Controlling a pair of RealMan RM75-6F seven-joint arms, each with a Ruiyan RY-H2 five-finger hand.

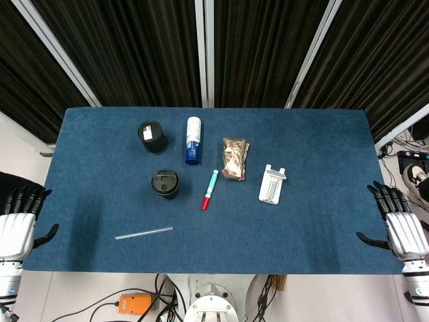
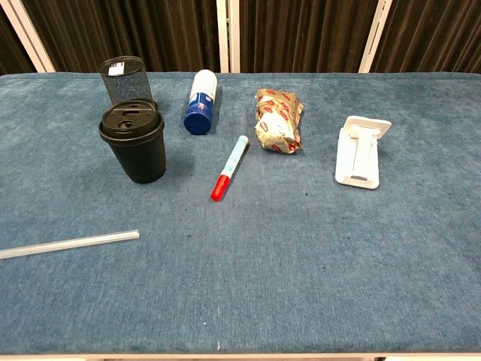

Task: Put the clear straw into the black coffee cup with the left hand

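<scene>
The clear straw point(image 1: 143, 233) point(image 2: 69, 244) lies flat on the blue table near its front left. The black coffee cup point(image 1: 165, 183) point(image 2: 135, 142), lidded and upright, stands behind the straw, a little to its right. My left hand point(image 1: 19, 218) hangs off the table's left edge, fingers spread and holding nothing, well left of the straw. My right hand point(image 1: 395, 218) sits off the right edge, also spread and empty. Neither hand shows in the chest view.
A black mesh cup point(image 1: 153, 136) point(image 2: 125, 78) stands behind the coffee cup. A white and blue bottle point(image 1: 193, 139) point(image 2: 201, 101), a red-capped marker point(image 1: 210, 189) point(image 2: 229, 167), a snack packet point(image 1: 234, 158) point(image 2: 279, 119) and a white holder point(image 1: 271, 184) point(image 2: 361, 150) lie across the middle.
</scene>
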